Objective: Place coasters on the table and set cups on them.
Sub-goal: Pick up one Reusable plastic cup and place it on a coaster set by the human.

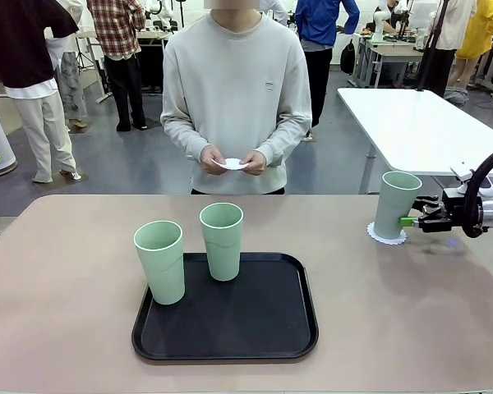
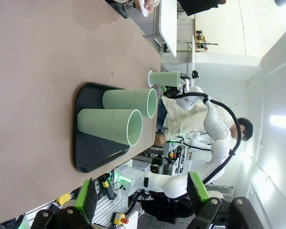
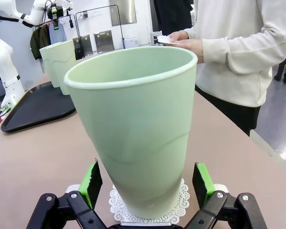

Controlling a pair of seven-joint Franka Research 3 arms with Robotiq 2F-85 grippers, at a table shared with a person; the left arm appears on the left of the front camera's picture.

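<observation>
Tall pale mint-green plastic tumbler (image 1: 397, 203): upright on white scalloped paper doily (image 1: 384, 236), far right of beige-pink bench (image 1: 66, 328). Right jaws released, flanking it; left jaws released. Advice: withdraw level, brushing neither side.

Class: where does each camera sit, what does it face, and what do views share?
Front: between the arms, looking across the table at the person; right gripper shows.
Left wrist: on the left arm, rolled sideways, facing the tray; left gripper open.
Right wrist: on the right arm, facing the cup on its coaster, jaws open.
Shared: that cup, in all three.
</observation>
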